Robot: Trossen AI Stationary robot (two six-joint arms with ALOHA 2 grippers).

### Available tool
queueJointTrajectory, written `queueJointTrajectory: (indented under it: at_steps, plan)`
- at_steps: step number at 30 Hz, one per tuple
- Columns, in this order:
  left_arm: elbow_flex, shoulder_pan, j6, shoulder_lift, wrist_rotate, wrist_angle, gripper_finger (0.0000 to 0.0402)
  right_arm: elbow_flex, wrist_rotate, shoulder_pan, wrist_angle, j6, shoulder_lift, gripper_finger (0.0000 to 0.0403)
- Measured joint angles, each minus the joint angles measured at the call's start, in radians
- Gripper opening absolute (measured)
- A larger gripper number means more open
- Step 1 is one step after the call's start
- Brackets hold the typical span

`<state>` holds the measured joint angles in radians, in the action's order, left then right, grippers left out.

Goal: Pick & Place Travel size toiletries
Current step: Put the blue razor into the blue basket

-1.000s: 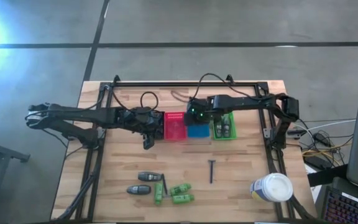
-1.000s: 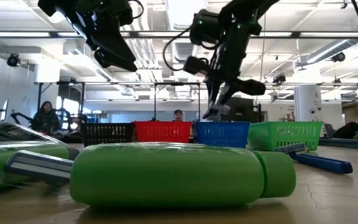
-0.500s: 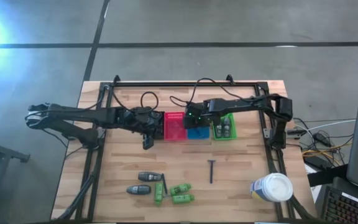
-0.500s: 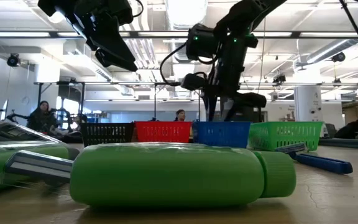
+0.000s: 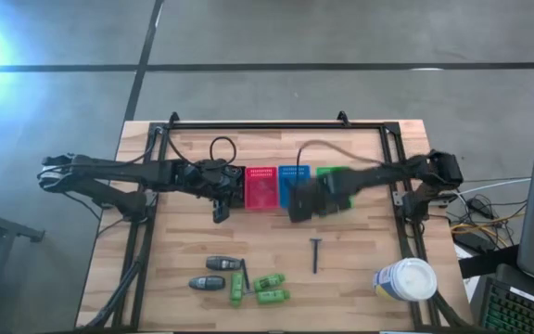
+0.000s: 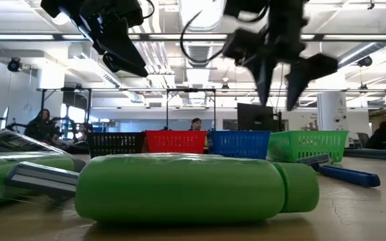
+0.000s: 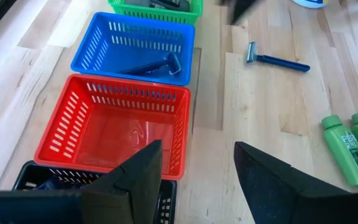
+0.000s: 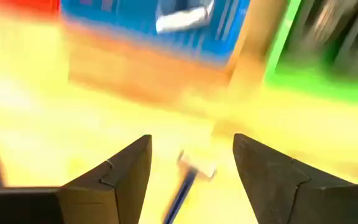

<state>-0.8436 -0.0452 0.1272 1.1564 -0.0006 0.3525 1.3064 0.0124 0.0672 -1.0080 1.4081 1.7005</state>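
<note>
Blue plastic and a thin blade head: the razor (image 5: pixel 315 254) lying alone on the tabletop, toward the near edge and right of centre, looks light and stiff, and you would do best to pinch its slim handle mid-length, across the narrow width, since it lies flat and may skid. Another razor (image 7: pixel 156 65) already sits in the blue basket (image 7: pixel 92 50). The green bottles (image 5: pixel 269 289) and dark grey containers (image 5: pixel 215 273) cluster near the near edge, left of centre; they look smooth and rounded, so grip across the body.

Your right tool (image 5: pixel 304 200) hangs just in front of the blue basket, fingers spread wide and empty, the arm stretched low across from the right edge. In its wrist view the razor lies between its fingers. Your left tool (image 5: pixel 221 211) waits beside the red basket (image 5: pixel 260 187), fingers apart, holding nothing.
</note>
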Motion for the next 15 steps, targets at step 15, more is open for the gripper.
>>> queueJointTrajectory:
  at_steps: [15]
  plan:
    - [0.034,0.000,-0.026,0.000,0.006,-0.005,0.0204,-0.003,0.092,0.276,0.118,0.473,0.203,0.0217]
